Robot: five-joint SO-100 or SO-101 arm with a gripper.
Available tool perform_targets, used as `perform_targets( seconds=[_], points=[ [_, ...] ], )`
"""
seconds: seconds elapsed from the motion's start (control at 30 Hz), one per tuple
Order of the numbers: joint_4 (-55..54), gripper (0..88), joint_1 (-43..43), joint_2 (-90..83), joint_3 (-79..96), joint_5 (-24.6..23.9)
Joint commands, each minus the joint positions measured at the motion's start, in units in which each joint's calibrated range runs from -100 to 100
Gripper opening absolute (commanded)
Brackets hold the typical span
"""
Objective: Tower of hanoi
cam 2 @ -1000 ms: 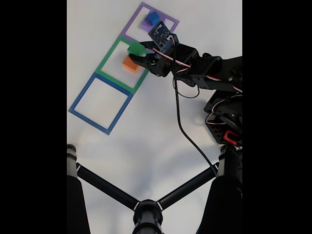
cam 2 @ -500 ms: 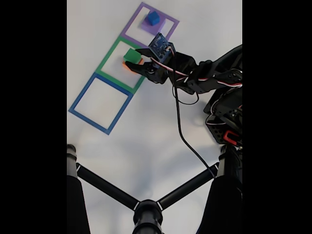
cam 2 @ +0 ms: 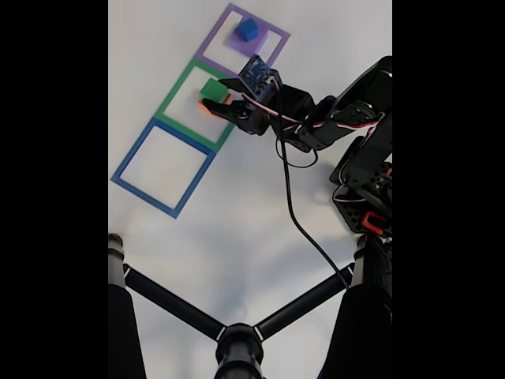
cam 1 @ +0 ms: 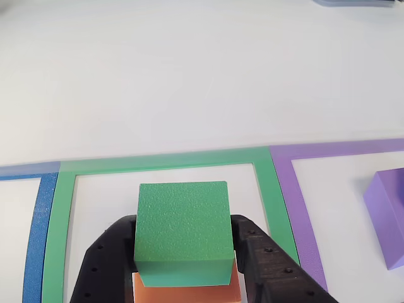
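A green cube (cam 1: 183, 230) rests on an orange cube (cam 1: 186, 291) inside the green taped square (cam 1: 164, 161). My gripper (cam 1: 184, 222) holds the green cube, one black finger pressed against each side. In the fixed view the gripper (cam 2: 215, 92) reaches in from the right over the green square (cam 2: 173, 91), with the green cube (cam 2: 212, 89) between its fingers and a sliver of the orange cube (cam 2: 227, 99) beneath. A blue cube (cam 2: 248, 29) sits on a purple block (cam 1: 388, 214) in the purple square (cam 2: 213, 35).
The blue taped square (cam 2: 130, 158) holds nothing and lies left of and below the green one in the fixed view. A black stand with spread legs (cam 2: 237, 339) fills the bottom. A thin cable (cam 2: 296, 205) trails from the arm across the white table.
The gripper came down with the green cube from above the square and set it on the orange cube. Since half a second ago the arm's elbow has risen while the gripper stayed put.
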Motion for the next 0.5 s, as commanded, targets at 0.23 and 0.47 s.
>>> perform_targets(
  seconds=[0.23,0.47],
  points=[
    [-5.3,16.2,0.5,1.3,0.8,0.0],
    [-6.6,22.5,0.4,1.2,1.7,0.0]
  ],
)
